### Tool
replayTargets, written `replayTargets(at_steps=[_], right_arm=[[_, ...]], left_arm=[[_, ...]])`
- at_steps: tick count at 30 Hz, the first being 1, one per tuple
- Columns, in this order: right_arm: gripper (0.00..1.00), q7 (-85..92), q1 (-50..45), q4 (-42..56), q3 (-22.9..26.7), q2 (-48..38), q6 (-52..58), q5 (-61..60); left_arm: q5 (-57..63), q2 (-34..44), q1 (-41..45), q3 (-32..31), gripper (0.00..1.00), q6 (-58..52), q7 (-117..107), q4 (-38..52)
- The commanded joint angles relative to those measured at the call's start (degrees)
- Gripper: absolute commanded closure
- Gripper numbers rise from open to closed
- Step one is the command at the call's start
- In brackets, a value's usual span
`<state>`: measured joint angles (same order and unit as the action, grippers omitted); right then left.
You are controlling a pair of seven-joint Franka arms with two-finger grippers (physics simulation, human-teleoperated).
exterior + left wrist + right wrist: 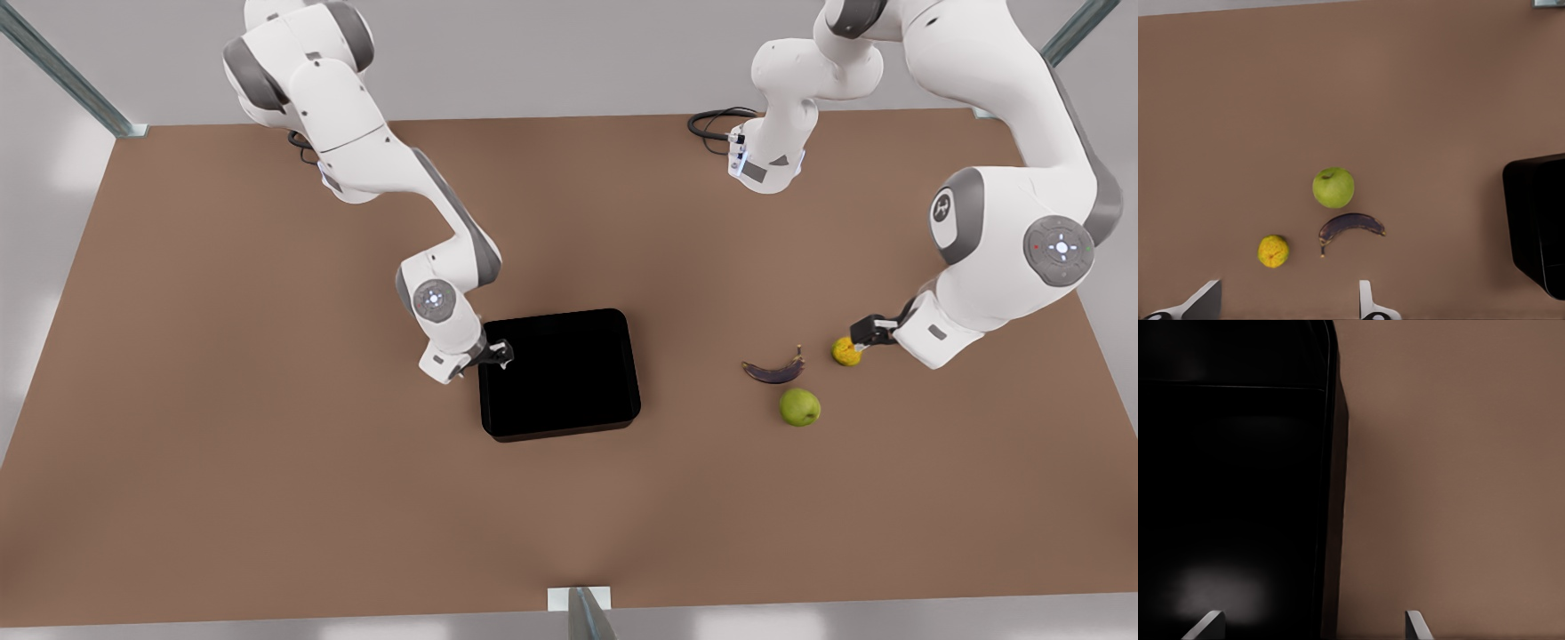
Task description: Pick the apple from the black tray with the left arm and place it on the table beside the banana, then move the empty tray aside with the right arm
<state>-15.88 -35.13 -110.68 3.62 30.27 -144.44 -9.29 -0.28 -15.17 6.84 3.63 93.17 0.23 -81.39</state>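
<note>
Empty tray (560,373): stiff, light, slick; best pinched at left rim, open right gripper (500,354) straddling it; left gripper (861,336) open.

Green apple (799,407) rests just beside dark banana (773,371); black tray (560,374) sits empty.

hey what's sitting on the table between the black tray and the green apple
Nothing. In the front view, bare brown table runs from the black tray to the green apple; the dark banana lies just beyond that line, next to the apple. The left wrist view agrees.
</note>
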Motion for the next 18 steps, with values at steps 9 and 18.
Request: replayTargets(at_steps=[9, 18], right_arm=[[0.93, 8.6, 0.1, 0.9, 0.3, 0.1, 1.5, -3.2], [1.00, 17.5, 0.1, 9.0, 7.6, -10.0, 26.8, -3.0]], left_arm=[[0.2, 0.0, 0.0, 0.1, 0.00, -0.9, 1.9, -0.1], [0.2, 0.0, 0.0, 0.1, 0.00, -0.9, 1.9, -0.1]])
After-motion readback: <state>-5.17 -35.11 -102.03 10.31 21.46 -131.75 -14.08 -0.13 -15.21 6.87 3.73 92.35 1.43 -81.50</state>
